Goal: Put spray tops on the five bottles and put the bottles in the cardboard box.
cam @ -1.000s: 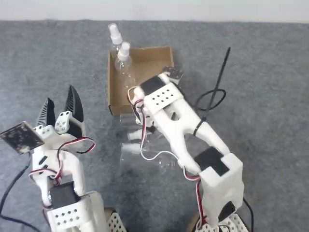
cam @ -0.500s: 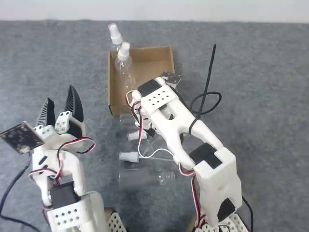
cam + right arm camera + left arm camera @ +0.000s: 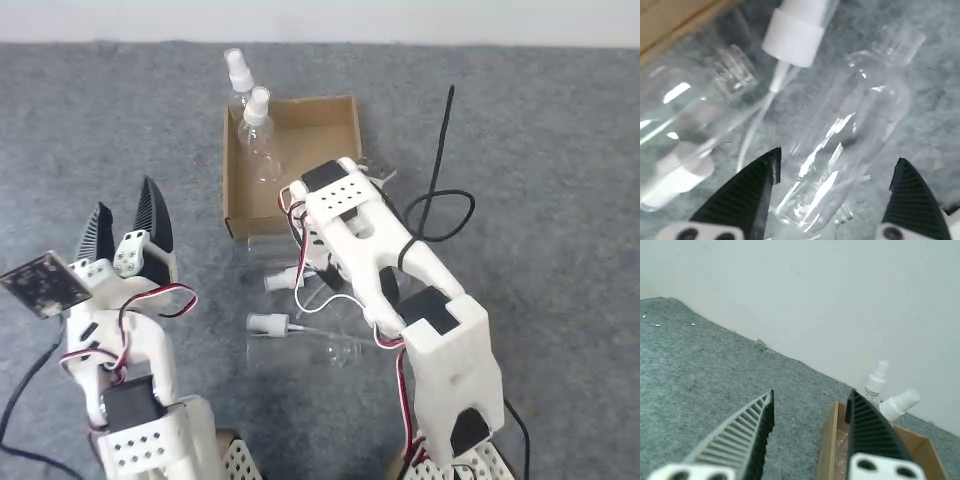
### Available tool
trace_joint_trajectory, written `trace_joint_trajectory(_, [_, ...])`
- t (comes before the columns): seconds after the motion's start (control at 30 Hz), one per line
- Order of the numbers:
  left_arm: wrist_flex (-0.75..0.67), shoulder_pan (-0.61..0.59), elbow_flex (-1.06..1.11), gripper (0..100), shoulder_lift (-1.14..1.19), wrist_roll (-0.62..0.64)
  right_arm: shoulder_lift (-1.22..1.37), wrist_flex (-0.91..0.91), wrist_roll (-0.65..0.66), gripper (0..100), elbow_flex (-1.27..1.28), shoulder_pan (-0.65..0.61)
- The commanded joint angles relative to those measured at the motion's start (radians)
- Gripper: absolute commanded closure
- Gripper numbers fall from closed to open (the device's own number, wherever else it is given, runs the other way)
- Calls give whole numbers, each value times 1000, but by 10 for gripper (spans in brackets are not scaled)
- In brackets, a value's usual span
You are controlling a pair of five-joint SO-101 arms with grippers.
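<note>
Slippage is our main worry: our right gripper hangs spread wide around the uncapped clear bottle, which lies on the carpet just beside a loose spray top, near the cardboard box. If we close off-centre, the smooth round bottle could roll away or knock the top aside. Our left gripper is likewise released, holding nothing, well apart.

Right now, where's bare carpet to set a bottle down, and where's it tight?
Free: the carpet left of the box, ahead of the open left end effector; also the right side beyond the black cable. Tight: between the arms, where bottles and spray tops lie by the right end effector, near the box.
</note>
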Motion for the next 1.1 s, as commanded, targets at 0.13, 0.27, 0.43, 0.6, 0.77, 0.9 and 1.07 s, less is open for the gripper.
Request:
trace_joint_trajectory(0.13, [-32, 0, -18, 783, -18, 5, -36, 62, -3, 696, -14, 59])
trace_joint_trajectory(0.27, [-32, 0, -18, 783, -18, 5, -33, 65, -2, 696, -14, 107])
trace_joint_trajectory(0.43, [-32, 0, -18, 783, -18, 5, -27, 67, 54, 727, -11, 173])
trace_joint_trajectory(0.6, [-32, 0, -18, 783, -18, 5, -27, 62, 104, 877, -11, 211])
trace_joint_trajectory(0.77, [-32, 0, -18, 783, -18, 5, -27, 64, 140, 902, -11, 237])
trace_joint_trajectory(0.9, [-32, 0, -18, 783, -18, 5, -36, 65, 186, 902, -15, 269])
trace_joint_trajectory(1.07, [-32, 0, -18, 783, -18, 5, -38, 65, 285, 902, -17, 340])
